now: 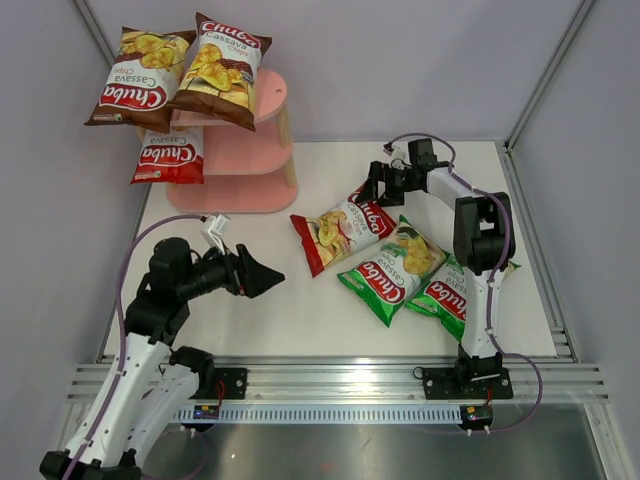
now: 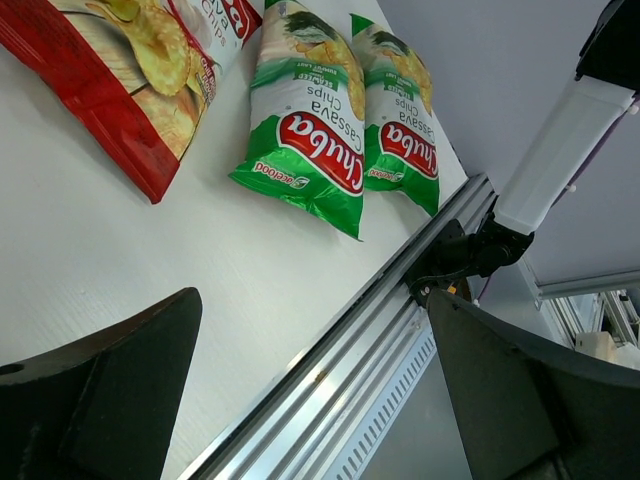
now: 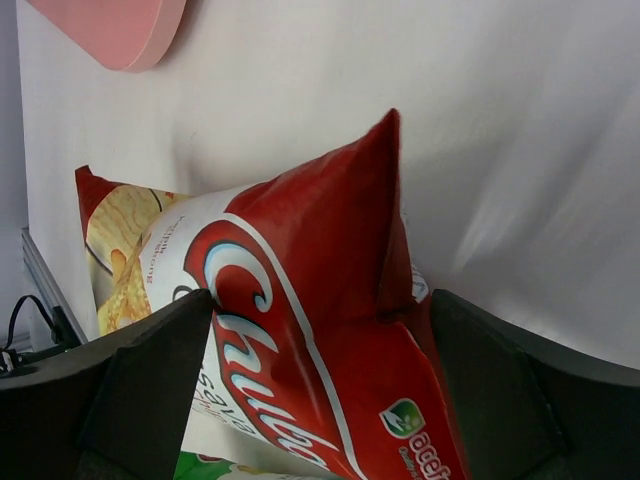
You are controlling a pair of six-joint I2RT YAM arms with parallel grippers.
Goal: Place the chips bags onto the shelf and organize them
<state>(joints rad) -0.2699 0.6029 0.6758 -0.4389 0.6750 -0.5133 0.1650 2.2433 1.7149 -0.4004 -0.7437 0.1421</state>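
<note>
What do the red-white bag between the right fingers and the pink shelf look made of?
Red-white bag: thin plastic film, glossy, judging by its sheen and the creased, upstanding corner. Pink shelf: matte, evenly coloured boards, probably painted wood or fibreboard; cannot tell which. Its posts: pale, unpainted-looking wood.

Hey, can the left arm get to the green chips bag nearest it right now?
Probably yes. The left gripper is open, and only bare table lies between it and that green bag, though whether the arm stretches that far is a guess.
</note>
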